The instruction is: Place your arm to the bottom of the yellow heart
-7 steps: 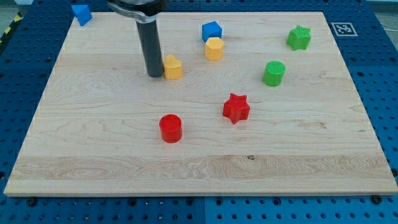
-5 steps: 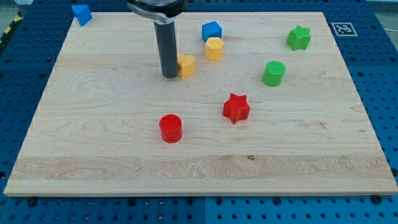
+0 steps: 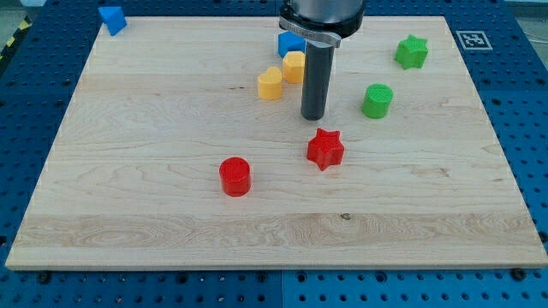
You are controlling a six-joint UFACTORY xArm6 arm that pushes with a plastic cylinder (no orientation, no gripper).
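Note:
The yellow heart (image 3: 270, 84) lies on the wooden board (image 3: 128, 197) at upper middle, close beside a yellow hexagon (image 3: 294, 66) that sits up and to its right. My dark rod comes down from the view's top, and my tip (image 3: 313, 117) rests on the board to the right of and below the heart, apart from it. The rod partly hides a blue cube (image 3: 288, 43) behind it.
A red star (image 3: 324, 148) lies just below my tip and a green cylinder (image 3: 377, 100) to its right. A green star (image 3: 412, 51) is at upper right, a red cylinder (image 3: 234, 176) at lower middle, a blue block (image 3: 111, 17) at the top left corner.
My tip swept right, pushing the yellow heart to the right and up next to the yellow hexagon, then moved past it to its lower right. The other blocks stayed put.

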